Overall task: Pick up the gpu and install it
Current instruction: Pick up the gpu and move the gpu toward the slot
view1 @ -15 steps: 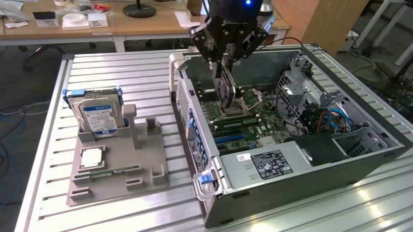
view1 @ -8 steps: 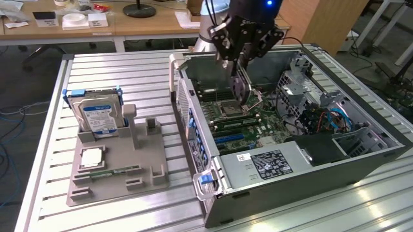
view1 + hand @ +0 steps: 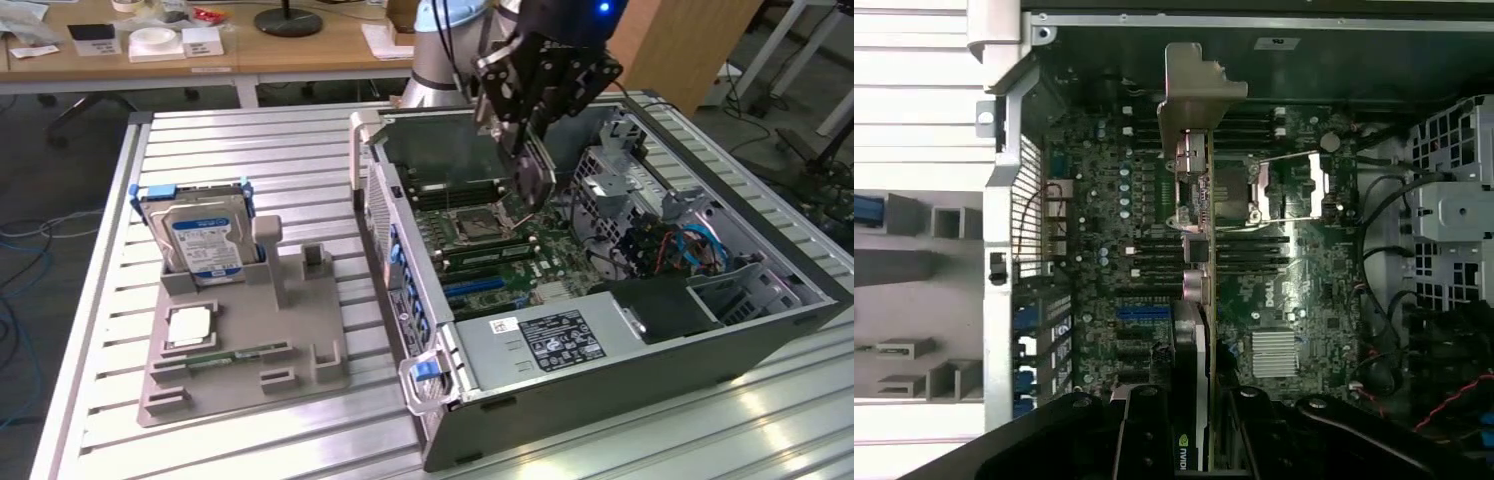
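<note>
The gpu (image 3: 533,186) hangs edge-down over the open computer case (image 3: 587,345), above the motherboard (image 3: 501,255) near the CPU socket. My gripper (image 3: 530,148) is shut on the card's upper edge. In the wrist view the gpu (image 3: 1197,300) appears edge-on, a thin dark board running away from me, with its silver end bracket (image 3: 1194,85) at the far end toward the case's wall. The gripper (image 3: 1195,440) clamps it from both sides, one dark finger (image 3: 1144,430) on each face. The card floats above the memory slots without touching the board.
A grey fixture tray (image 3: 307,355) lies on the slatted table at the exterior view's left, holding a silver hard drive (image 3: 203,238), a square chip (image 3: 188,326) and a green memory stick (image 3: 238,352). Drive cage (image 3: 617,190) and cables (image 3: 681,245) crowd the case's right side.
</note>
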Controlling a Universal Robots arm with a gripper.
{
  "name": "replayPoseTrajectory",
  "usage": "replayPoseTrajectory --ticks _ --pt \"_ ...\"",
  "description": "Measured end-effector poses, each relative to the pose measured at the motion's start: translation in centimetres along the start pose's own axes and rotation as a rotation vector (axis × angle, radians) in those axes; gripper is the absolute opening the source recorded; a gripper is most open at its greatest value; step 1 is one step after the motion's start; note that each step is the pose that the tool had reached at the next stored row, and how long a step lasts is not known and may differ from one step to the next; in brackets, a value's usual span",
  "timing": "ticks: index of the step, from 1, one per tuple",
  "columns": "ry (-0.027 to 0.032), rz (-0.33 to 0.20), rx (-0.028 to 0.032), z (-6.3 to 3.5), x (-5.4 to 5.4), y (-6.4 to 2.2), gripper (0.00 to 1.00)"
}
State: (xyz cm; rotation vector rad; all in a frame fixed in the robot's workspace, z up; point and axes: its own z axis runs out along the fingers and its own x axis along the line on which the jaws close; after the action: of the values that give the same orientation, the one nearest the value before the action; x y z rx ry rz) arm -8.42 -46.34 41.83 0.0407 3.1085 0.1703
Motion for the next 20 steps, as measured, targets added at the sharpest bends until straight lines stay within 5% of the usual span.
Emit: replayPoseTrajectory --ticks 20 --pt "0.0002 0.000 -0.0074 0.26 -9.1 0.23 0.27"
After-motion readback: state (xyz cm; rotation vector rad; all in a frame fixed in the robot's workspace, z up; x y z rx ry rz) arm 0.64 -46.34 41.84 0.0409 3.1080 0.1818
